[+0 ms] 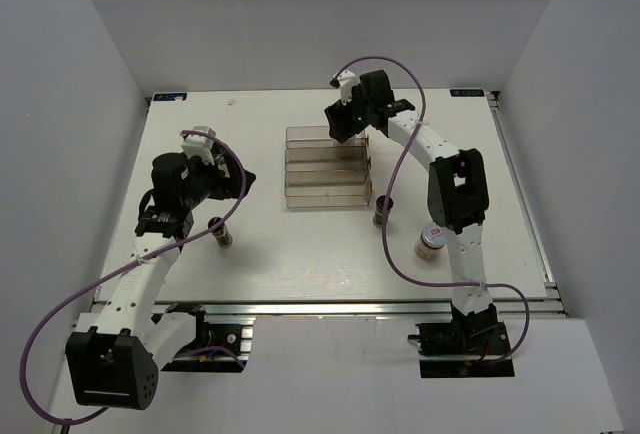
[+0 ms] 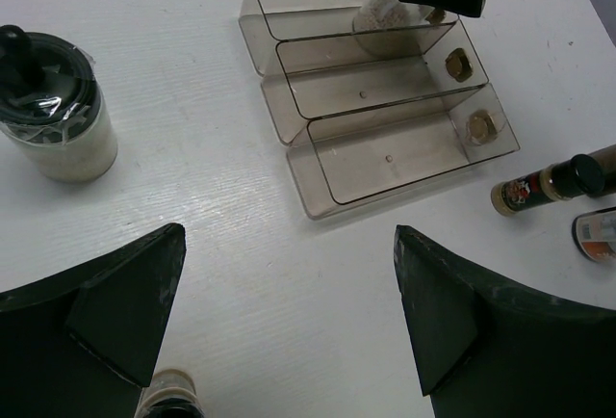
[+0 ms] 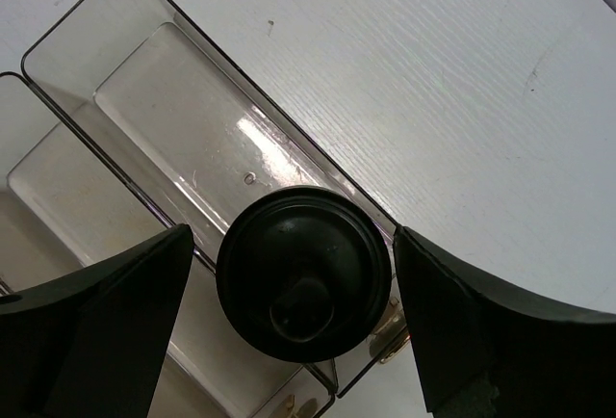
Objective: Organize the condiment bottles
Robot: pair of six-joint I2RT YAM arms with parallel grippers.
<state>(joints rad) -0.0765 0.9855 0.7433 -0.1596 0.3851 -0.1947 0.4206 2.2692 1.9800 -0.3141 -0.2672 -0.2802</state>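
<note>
My right gripper (image 1: 341, 126) hangs over the back tier of the clear stepped rack (image 1: 327, 167). In the right wrist view its jaws (image 3: 294, 235) are open around a pale jar with a black knob top (image 3: 303, 274) that stands in that tier, with thin gaps on both sides. My left gripper (image 1: 243, 180) is open and empty above bare table left of the rack (image 2: 289, 235). Another pale knob-top jar (image 2: 53, 105) stands to its left. A dark bottle (image 1: 222, 235) is near the left arm. A black-capped bottle (image 1: 383, 211) and a brownish jar with a red-marked white lid (image 1: 432, 241) stand right of the rack.
The rack's middle and front tiers (image 2: 404, 143) hold nothing. Purple cables loop from both arms. White walls close the table on the left, right and back. A metal rail (image 1: 350, 306) runs along the near edge.
</note>
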